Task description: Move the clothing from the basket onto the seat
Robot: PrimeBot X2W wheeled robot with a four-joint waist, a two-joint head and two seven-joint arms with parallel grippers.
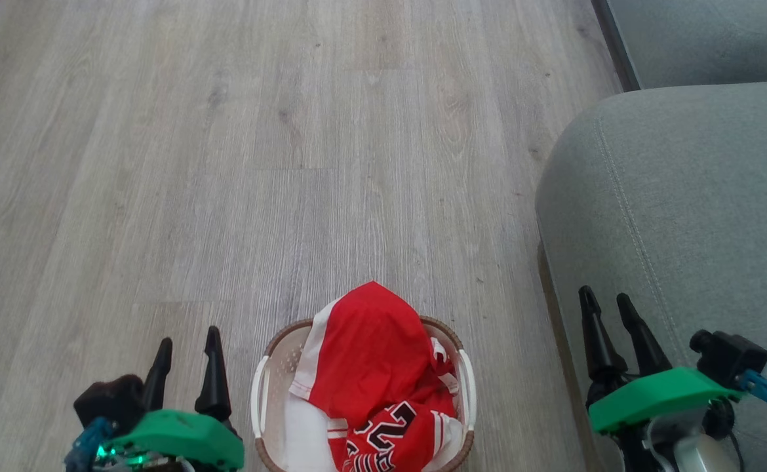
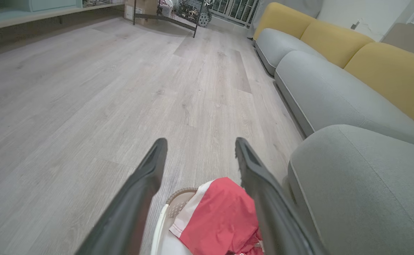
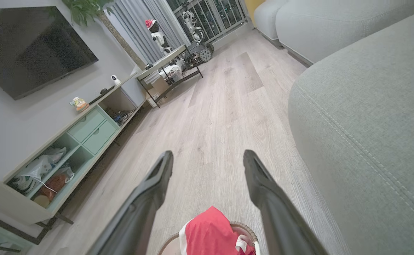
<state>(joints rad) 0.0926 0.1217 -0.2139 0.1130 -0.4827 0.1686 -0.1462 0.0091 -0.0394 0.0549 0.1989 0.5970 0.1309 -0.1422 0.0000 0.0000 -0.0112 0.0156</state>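
Heaping above the brown woven rim, the clothing [image 1: 383, 393] sits in the basket [image 1: 260, 393], which stands on the pale wood-plank floor [image 1: 292, 131] at the near edge of the head view, between the two arms. A plain red garment [image 1: 370, 341] with a white stripe lies on top and domes up toward the far side. The jersey [image 1: 393, 436], its black white-outlined numbers showing, is bunched beneath it at the near right of the basket. White fabric shows at the near left inside the basket, and whether it belongs to a garment is hard to tell. The seat [image 1: 685, 196] takes up the right side, its rounded edge near the basket's right handle but apart from it, a stitched seam running along its top. The left gripper [image 1: 189, 337] hovers just left of the basket, fingers spread and grasping nothing; in the left wrist view the plain garment shows between them, lower down. The right gripper [image 1: 605, 296] hangs over the seat's near left edge, likewise released and empty, its fingers parted with bare floor between the tips in the right wrist view.
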